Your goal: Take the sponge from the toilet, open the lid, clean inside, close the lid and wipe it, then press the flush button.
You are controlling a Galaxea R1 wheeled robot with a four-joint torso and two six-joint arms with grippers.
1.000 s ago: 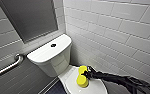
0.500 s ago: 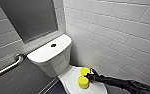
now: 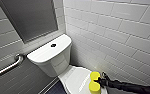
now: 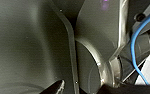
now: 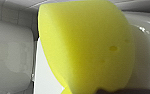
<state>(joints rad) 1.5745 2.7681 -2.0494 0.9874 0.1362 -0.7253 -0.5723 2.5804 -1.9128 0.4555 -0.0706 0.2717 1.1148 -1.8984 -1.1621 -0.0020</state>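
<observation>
The white toilet (image 3: 49, 62) stands in the corner, its lid (image 3: 74, 80) down over the bowl. In the middle of the tank top sits the dark flush button (image 3: 53, 45). The yellow sponge (image 3: 94, 86) rests against the lid's wall-side edge, pinched at its middle by my right gripper (image 3: 99, 80), whose dark arm comes in from the lower right. In the right wrist view the sponge (image 5: 86, 45) looms large against the white lid (image 5: 46, 75). My left gripper (image 4: 82, 88) is open with nothing between its dark tips, close to the robot's own grey body.
White tiled wall (image 3: 116, 37) runs close along the toilet's right side. A metal grab bar (image 3: 8, 66) is fixed to the grey wall on the left, below a dark grey panel (image 3: 31, 17). Dark floor (image 3: 53, 88) shows left of the bowl.
The right gripper has carried the sponge across the lid toward the tiled wall and a little nearer to me. The toilet and lid have not moved.
</observation>
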